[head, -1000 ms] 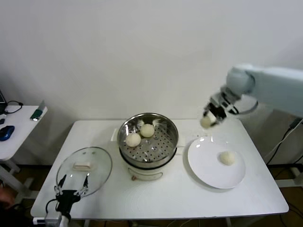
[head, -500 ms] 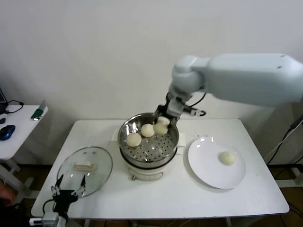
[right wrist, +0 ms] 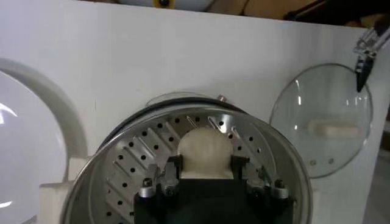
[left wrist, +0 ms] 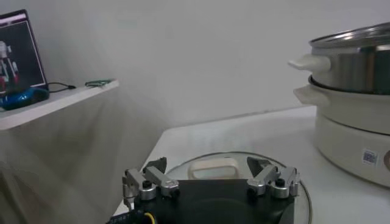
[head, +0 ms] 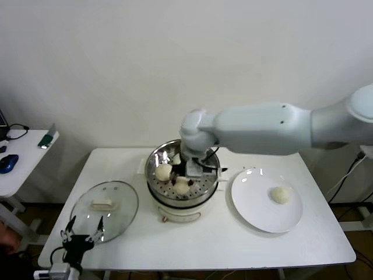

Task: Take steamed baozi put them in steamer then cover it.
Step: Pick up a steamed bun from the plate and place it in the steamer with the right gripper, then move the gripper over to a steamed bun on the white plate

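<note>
Right end effector (right wrist: 206,176) grips a bun (head: 183,185) low in the steamer (head: 210,156); set it on bare tray, release gently; left end effector (left wrist: 210,182) open near the lid (head: 119,201).

The left gripper (left wrist: 210,182) hangs low over the white surface (left wrist: 237,131), its two black-tipped fingers (left wrist: 146,182) spread wide apart and holding nothing. Just past the jaws lies the cover (left wrist: 231,167), a clear glass lid flat on the surface, with its cream rectangular handle (left wrist: 213,167) showing in the gap between the jaws. To one side stands the steamer (left wrist: 350,82), a shiny steel pot on a white base (left wrist: 353,143), with cream side handles. Farther off, a side table (left wrist: 52,103) carries a screen (left wrist: 21,52), a blue mouse (left wrist: 24,96) and a cable.
</note>
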Robot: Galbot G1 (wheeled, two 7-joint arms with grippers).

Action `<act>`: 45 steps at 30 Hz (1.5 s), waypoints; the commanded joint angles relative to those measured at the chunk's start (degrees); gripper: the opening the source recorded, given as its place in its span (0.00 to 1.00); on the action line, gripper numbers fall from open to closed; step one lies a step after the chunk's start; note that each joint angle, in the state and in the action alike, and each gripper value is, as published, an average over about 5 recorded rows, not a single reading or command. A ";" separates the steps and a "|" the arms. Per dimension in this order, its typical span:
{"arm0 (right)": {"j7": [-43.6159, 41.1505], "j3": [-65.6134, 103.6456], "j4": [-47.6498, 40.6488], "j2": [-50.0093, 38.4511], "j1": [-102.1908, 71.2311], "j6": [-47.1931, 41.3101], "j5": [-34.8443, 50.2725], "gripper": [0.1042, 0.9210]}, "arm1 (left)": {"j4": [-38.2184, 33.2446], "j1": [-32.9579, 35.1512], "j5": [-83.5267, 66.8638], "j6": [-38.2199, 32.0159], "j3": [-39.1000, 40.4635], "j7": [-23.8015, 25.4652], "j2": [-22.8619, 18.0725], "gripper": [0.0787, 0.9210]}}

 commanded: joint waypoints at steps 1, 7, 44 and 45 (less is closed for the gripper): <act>0.53 0.30 -2.62 2.60 -4.78 0.98 -4.03 0.55 | 0.19 0.08 -0.04 -0.15 -0.04 -0.03 -0.15 0.88; 0.54 0.01 -2.94 2.66 -4.98 0.80 -3.86 0.55 | 0.23 -0.02 -0.07 -0.21 -0.03 -0.04 -0.16 0.88; -9.40 -20.65 -10.06 -38.01 12.70 -26.76 35.50 0.88 | 1.38 -1.57 0.25 0.00 0.91 0.17 -0.17 0.88; -8.92 -20.04 -9.83 -39.28 11.02 -27.74 34.98 0.88 | 1.54 -1.59 0.38 -0.03 0.98 0.17 -0.20 0.88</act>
